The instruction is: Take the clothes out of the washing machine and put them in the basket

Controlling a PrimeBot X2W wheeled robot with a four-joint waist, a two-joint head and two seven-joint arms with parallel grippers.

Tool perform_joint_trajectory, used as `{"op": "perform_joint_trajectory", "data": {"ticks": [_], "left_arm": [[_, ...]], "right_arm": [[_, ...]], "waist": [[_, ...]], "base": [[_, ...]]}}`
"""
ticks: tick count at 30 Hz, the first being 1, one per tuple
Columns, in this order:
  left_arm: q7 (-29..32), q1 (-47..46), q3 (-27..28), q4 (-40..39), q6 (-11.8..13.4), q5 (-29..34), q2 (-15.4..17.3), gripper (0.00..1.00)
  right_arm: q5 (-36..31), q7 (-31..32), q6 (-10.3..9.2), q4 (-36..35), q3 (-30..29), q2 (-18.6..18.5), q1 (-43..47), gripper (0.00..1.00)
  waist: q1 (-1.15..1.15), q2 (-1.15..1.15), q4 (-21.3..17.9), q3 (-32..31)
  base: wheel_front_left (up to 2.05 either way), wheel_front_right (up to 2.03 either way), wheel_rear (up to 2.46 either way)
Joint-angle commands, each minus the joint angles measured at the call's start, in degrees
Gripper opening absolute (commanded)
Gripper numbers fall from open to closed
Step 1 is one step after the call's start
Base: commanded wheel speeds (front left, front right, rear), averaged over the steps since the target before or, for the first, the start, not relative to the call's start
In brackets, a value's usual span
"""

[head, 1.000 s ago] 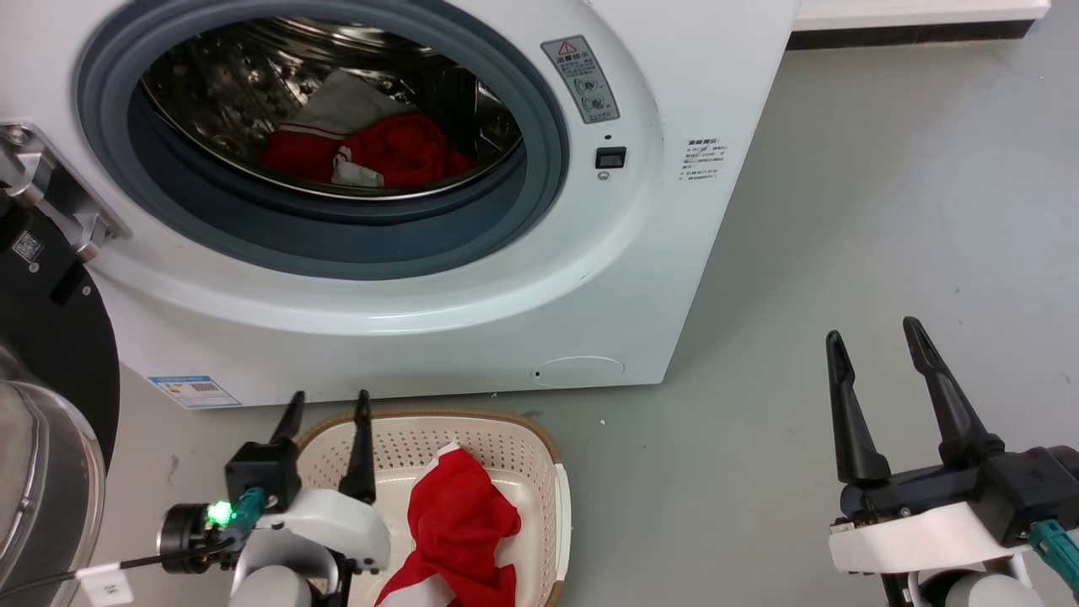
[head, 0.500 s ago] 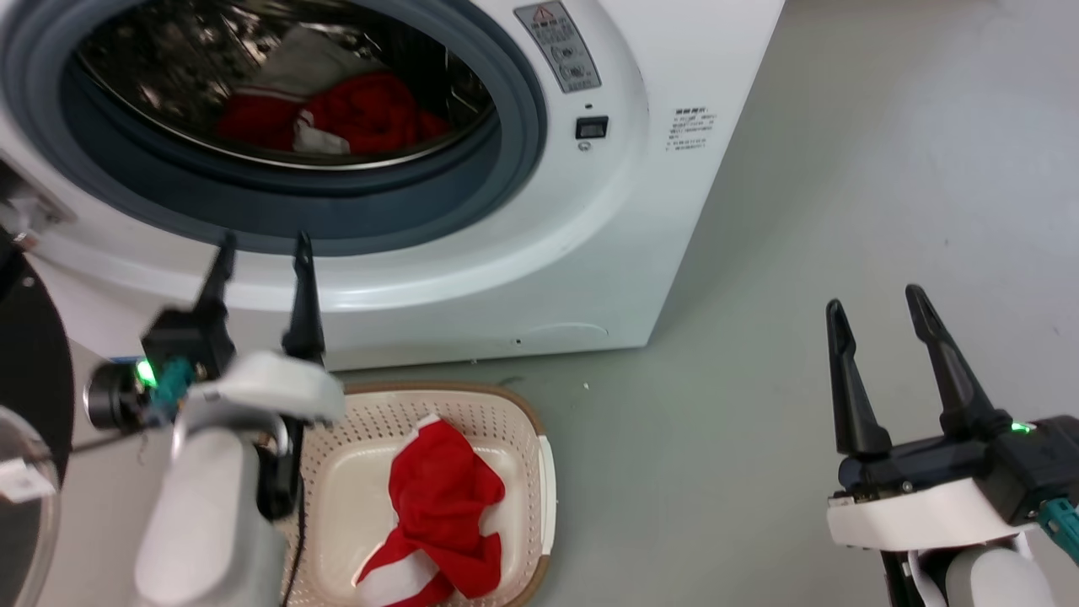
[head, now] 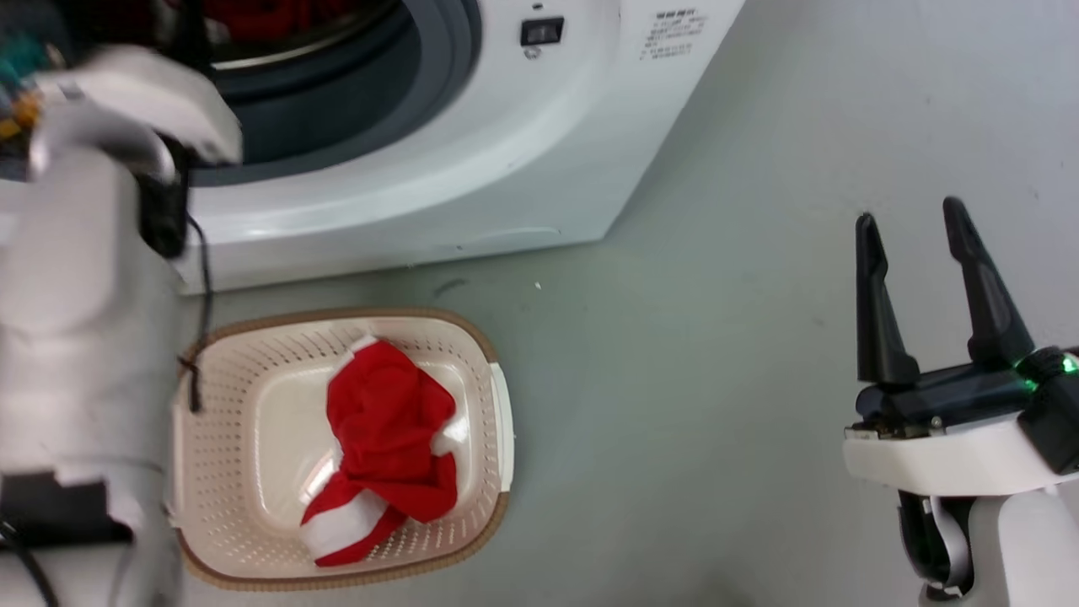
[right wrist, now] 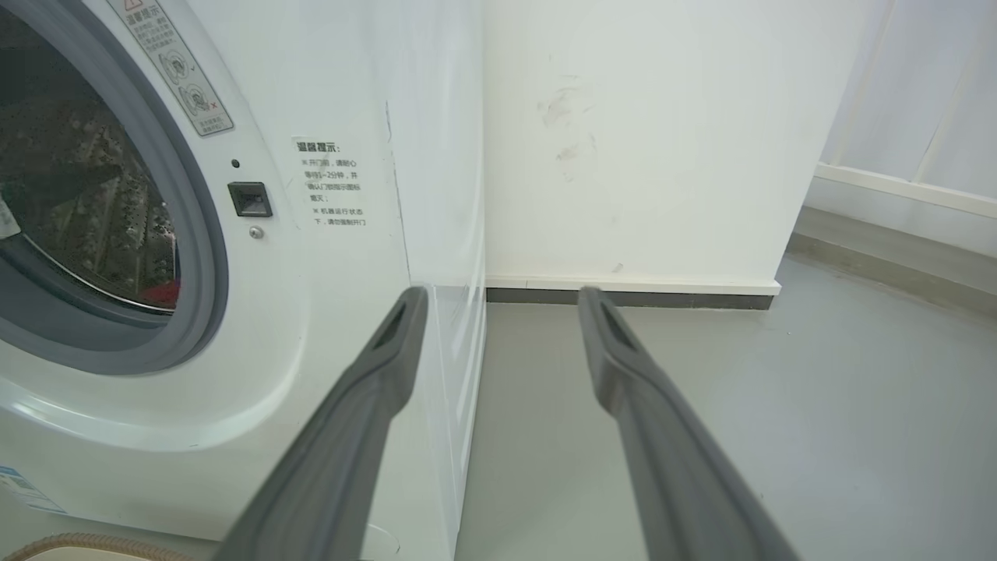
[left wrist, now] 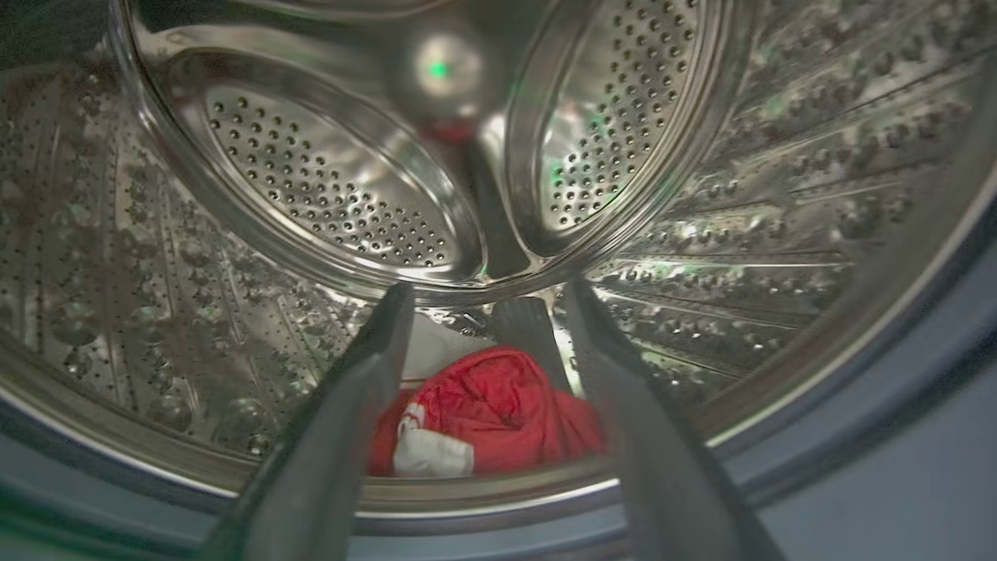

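Grey floor [head: 759, 337]; white wall [right wrist: 639, 140]; dark skirting [right wrist: 701, 299].

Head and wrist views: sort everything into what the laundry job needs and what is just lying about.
Job:
washing machine
red clothes in its drum
basket
red garment already in the basket

Lying about:
printed notice on the machine's front
wall
skirting board
floor

The washing machine [head: 472, 169] has a smooth, shiny white shell and a dull grey rubber ring [head: 447, 51]. Its drum [left wrist: 327, 187] is shiny metal full of little holes. The basket [head: 211, 472] is smooth cream plastic with holes, and its brown rim [head: 337, 313] looks woven. The clothes [head: 379, 421] are soft cloth. The floor [head: 716, 337] is smooth and dull.
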Motion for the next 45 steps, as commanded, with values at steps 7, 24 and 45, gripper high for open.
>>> {"op": "perform_joint_trajectory", "data": {"ticks": [7,24,45], "left_arm": [[8.1,-15.9,-1.6,11.1,-1.6,0.9,4.8,1.0],[36.2,-41.9,-7.3,26.4,-2.4,3.7,8.7,1.0],[46.9,-47.7,-11.9,30.2,-0.8,5.5,11.0,0.0]], "right_arm": [[1.8,-0.1,-0.04,-1.5,-0.7,0.1,-3.6,1.0],[5.2,-0.1,-0.04,-4.5,-2.0,0.1,-8.1,1.0],[7.7,-0.1,-0.04,-5.7,-2.8,0.1,-9.2,1.0]], "waist": [[-0.01,0.0,-3.4,9.0],[-0.01,0.0,-5.3,21.8],[-0.01,0.0,-6.9,27.3]], "base": [[0.0,0.0,0.0],[0.0,0.0,0.0],[0.0,0.0,0.0]]}}
